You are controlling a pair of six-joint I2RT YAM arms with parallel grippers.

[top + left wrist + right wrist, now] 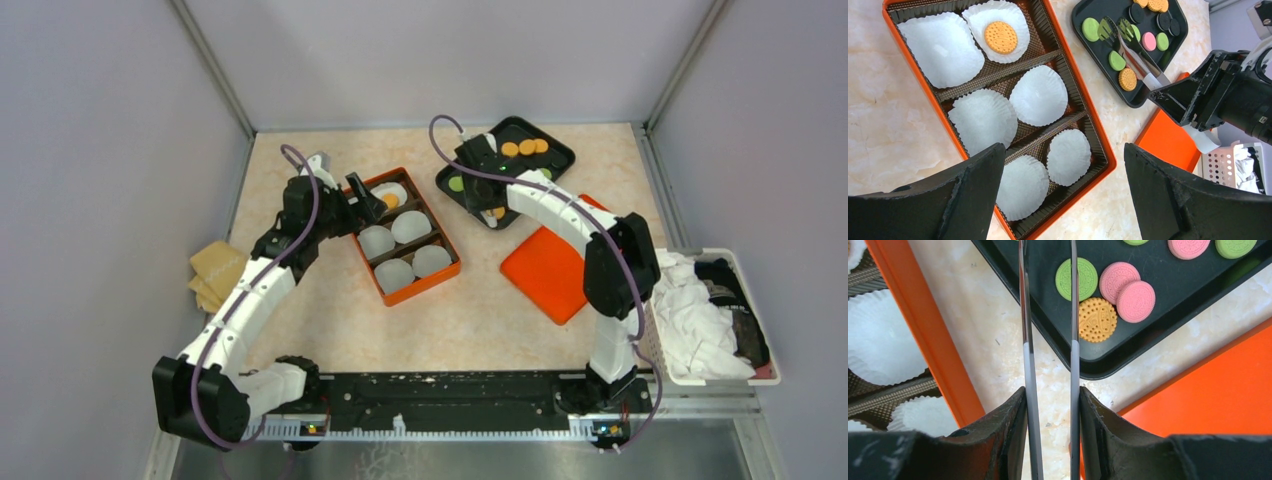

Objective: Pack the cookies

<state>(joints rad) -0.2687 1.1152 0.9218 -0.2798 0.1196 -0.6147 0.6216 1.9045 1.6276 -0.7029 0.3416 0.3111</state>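
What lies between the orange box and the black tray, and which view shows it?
Only a bare strip of table separates the orange box from the black tray; the right wrist view shows it, tongs reaching above it.

Box [425, 286] left-centre, cookie [1001, 37] in rear cup [982, 15]. Tray [1173, 320] with cookies [1136, 301] behind-right, tongs [1026, 365] over it. Lid [550, 270] before tray. Basket [715, 380] far right.

The marbled worktop [470, 320] carries an orange box [923, 320] beneath the left fingers [973, 200], a black tray [1183, 300] ahead of the right fingers [1003, 435], and an orange lid [1218, 400] beside them.
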